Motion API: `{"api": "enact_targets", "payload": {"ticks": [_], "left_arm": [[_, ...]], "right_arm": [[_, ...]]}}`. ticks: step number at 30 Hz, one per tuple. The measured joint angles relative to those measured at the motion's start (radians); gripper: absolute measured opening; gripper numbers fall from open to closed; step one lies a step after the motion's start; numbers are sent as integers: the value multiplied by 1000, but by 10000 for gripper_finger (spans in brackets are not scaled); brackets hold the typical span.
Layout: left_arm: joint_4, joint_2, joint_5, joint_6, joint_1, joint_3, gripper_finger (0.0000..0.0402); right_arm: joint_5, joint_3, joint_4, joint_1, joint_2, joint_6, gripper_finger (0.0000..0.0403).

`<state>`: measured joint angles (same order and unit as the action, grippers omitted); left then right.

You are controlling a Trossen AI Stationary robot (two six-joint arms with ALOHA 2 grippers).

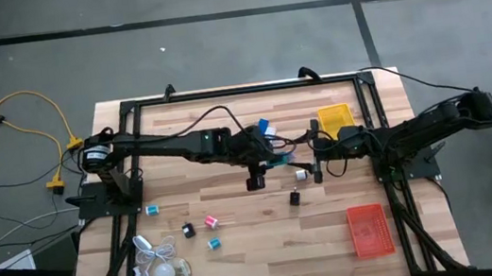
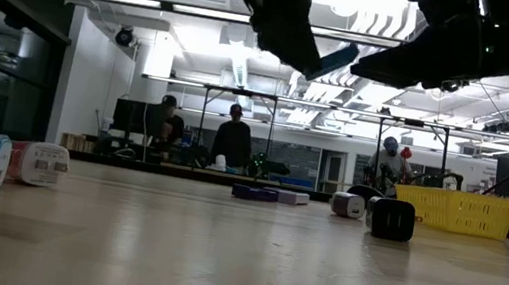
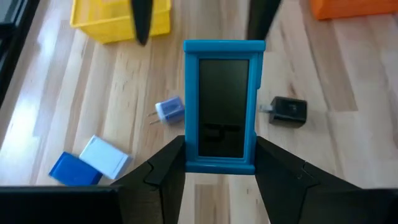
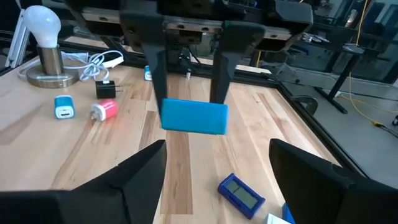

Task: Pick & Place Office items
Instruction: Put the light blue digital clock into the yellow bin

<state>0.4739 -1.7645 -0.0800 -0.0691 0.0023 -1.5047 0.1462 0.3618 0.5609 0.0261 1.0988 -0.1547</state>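
My left gripper (image 3: 221, 149) is shut on a teal-framed flat piece with a dark face (image 3: 224, 93), held in the air over the table's middle (image 1: 279, 160). My right gripper (image 4: 217, 171) is open and faces it from the table's right (image 1: 315, 156). Its fingers stand on either side of the piece's free end without touching. Other small pieces lie flat on the table: a pale blue plug block (image 3: 169, 111), a black one (image 3: 289, 110), a blue and a white slab (image 3: 87, 163), and a teal one (image 4: 63, 106), a pink one (image 4: 104, 110) and a black one (image 4: 106, 89). My left gripper pinches the teal piece between its two fingers (image 3: 171, 165) by the long side edges near one end (image 3: 189, 158). The fingers slant down toward the table's right and lie along the piece. It is lifted clear, and its free end (image 4: 194, 117) points at my right gripper.
A yellow tray (image 1: 336, 117) sits at the far right of the table and an orange tray (image 1: 370, 229) at the near right. A white bulb lamp with a coiled cord (image 1: 163, 271) stands near the left. A blue slab (image 4: 241, 190) lies below my right gripper. People stand in the room behind.
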Motion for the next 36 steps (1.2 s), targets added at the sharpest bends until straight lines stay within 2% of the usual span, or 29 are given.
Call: {"api": "enact_targets", "payload": {"ticks": [20, 36], "left_arm": [[-64, 0, -3, -14, -7, 0, 159], [-90, 0, -3, -22, -7, 0, 159]], "right_arm": [[-102, 0, 91, 0, 0, 27, 267], [-105, 0, 103, 0, 0, 27, 245]]}}
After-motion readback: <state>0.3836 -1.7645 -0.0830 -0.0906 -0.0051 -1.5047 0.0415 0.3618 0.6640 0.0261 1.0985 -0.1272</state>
